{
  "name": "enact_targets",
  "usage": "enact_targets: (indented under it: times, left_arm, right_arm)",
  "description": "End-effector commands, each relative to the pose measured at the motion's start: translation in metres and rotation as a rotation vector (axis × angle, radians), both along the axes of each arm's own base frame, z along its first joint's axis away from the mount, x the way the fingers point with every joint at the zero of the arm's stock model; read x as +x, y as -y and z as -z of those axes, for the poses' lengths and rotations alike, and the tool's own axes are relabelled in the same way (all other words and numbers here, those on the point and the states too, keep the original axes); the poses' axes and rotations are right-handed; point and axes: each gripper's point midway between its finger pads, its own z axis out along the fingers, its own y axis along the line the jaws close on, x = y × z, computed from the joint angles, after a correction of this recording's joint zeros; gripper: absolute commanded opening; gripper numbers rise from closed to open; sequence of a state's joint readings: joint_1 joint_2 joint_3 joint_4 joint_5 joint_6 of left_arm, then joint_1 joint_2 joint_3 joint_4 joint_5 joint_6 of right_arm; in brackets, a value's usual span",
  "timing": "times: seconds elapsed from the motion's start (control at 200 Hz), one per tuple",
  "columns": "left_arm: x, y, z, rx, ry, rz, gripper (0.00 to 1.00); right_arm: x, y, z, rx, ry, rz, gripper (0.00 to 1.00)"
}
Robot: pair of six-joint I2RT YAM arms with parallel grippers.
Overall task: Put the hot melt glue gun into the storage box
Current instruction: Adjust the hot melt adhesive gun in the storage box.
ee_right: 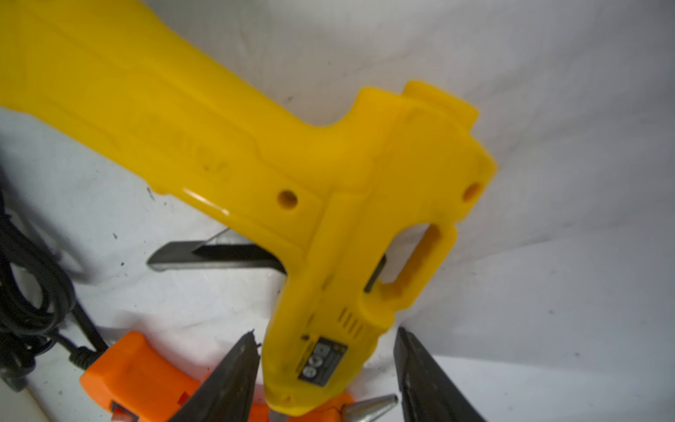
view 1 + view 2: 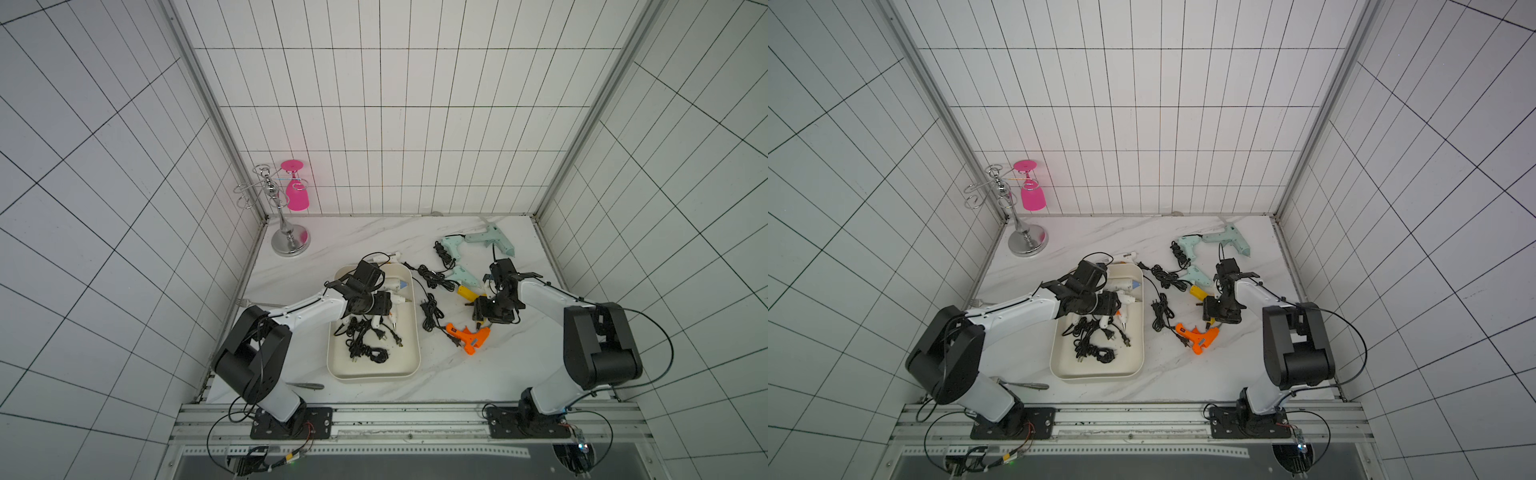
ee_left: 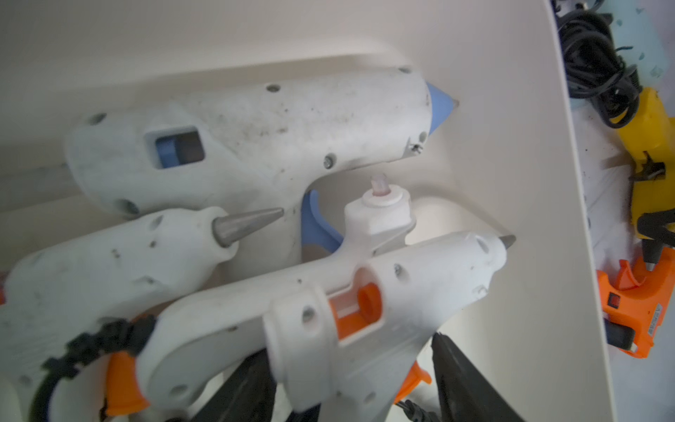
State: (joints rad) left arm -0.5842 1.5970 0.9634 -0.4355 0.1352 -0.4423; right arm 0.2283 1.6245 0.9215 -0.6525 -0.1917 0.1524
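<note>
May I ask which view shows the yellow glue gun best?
Right wrist view: the yellow glue gun fills it. Both top views show only one end, the left wrist view a partial glimpse.

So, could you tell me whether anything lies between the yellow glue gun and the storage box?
Yes: a coiled black cord lies between the yellow glue gun and the storage box; nothing else visible does.

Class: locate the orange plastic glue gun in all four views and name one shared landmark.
In a top view: orange plastic glue gun, right of the cream-white rectangular storage box.
In a top view: gun, same spot.
Left wrist: gun outside the box wall.
Right wrist: gun beside the landmark's front end.
Landmark: yellow plastic glue gun, adjacent throughout.
</note>
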Motion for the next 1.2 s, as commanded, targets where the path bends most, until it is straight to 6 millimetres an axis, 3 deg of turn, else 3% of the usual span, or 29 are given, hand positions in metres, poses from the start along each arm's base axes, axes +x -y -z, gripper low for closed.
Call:
enact_targets:
  times: [0.0,0.09,0.27,0.445,0.535,0.675,0.824,0.954,1.074,1.194]
  left_arm:
    - [0.0,0.014,-0.017,-0.037,0.024,0.057,0.74]
    - [-0.013,0.015,-0.034,-0.009,0.07,0.106,0.8]
    - [-0.024,-0.005,-0.08,0.054,0.176,0.109,0.89]
    - [-0.026,-0.019,-0.122,0.07,0.295,0.094,0.94]
    - [-0.024,-0.019,-0.139,0.077,0.352,0.098,0.95]
    - [-0.026,-0.005,-0.154,0.094,0.412,0.179,0.97]
    - [-0.036,0.028,-0.162,0.181,0.507,0.357,0.99]
    - [-0.04,0.052,-0.168,0.276,0.591,0.479,0.99]
    - [-0.037,0.067,-0.175,0.339,0.651,0.547,0.99]
    - [-0.034,0.075,-0.181,0.384,0.696,0.583,0.99]
  right_arm:
    - [0.012,0.006,-0.001,-0.042,-0.005,-0.011,0.6]
    - [0.019,0.006,-0.001,-0.056,-0.007,-0.021,0.54]
    - [0.021,0.007,0.002,-0.072,-0.027,-0.048,0.42]
    - [0.024,0.011,0.008,-0.122,-0.036,-0.077,0.34]
    - [0.023,0.015,0.001,-0.144,-0.034,-0.085,0.28]
    - [0.029,0.018,-0.033,-0.164,0.075,-0.096,0.23]
    - [0.027,0.018,-0.098,-0.22,0.275,-0.156,0.22]
    - [0.014,0.001,-0.146,-0.188,0.432,-0.261,0.21]
    - [-0.006,-0.027,-0.167,-0.149,0.495,-0.431,0.19]
    - [-0.021,-0.044,-0.174,-0.117,0.523,-0.527,0.16]
